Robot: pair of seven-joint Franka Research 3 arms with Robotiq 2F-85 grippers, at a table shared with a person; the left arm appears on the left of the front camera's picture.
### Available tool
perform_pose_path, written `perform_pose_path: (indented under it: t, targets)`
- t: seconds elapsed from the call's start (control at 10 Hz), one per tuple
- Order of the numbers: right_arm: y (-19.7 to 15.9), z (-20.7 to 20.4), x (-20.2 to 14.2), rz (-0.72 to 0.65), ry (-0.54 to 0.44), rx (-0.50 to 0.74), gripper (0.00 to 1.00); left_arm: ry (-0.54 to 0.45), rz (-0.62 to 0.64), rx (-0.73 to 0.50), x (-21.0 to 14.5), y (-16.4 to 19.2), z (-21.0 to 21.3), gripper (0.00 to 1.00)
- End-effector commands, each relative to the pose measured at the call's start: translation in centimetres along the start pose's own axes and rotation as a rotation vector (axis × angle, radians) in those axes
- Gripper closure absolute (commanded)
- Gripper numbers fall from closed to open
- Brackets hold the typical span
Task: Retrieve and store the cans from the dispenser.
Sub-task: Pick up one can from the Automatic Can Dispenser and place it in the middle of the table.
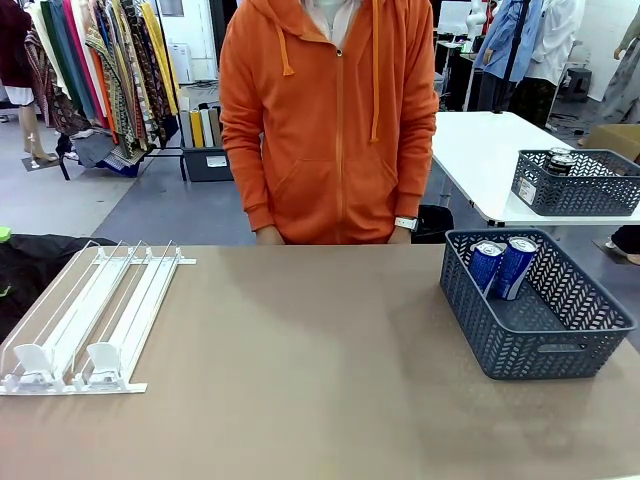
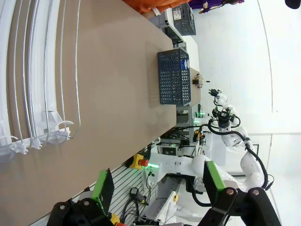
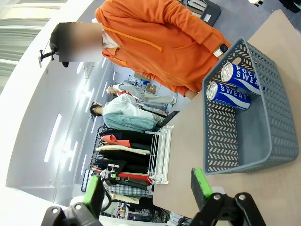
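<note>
Near left on the desk (image 1: 300, 380), the dispenser (image 1: 90, 320) lies empty. Both sets of jaws, left gripper (image 2: 157, 186) and right gripper (image 3: 146, 188), stand open, gripping nothing. Farther right, two cans (image 1: 503, 266) lean loosely in the basket (image 1: 540, 345); dropping another in could topple them.

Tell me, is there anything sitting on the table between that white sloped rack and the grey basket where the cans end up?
Nothing visible. The tabletop between the dispenser and the grey basket lies bare. The rack's lanes look empty, and two blue cans already lean inside the basket's far end. The person stands behind the far edge, not between them.
</note>
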State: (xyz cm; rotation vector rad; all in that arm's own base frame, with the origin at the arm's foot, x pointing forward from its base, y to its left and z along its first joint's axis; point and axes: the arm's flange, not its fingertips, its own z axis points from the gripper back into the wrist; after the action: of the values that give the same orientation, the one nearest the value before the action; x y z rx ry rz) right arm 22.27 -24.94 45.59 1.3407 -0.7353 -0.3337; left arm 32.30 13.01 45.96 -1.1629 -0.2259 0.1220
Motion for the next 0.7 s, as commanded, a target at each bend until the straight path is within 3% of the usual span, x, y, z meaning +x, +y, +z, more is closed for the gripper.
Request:
perform_pose_path:
  t: [0.0, 0.6]
  targets:
    - [0.13, -0.09, 0.15, 0.015, -0.007, 0.011, 0.0, -0.001, -0.018, -0.012, -0.15, 0.06, 0.0, 0.0]
    - [0.13, -0.09, 0.15, 0.015, -0.007, 0.011, 0.0, -0.001, -0.018, -0.012, -0.15, 0.06, 0.0, 0.0]
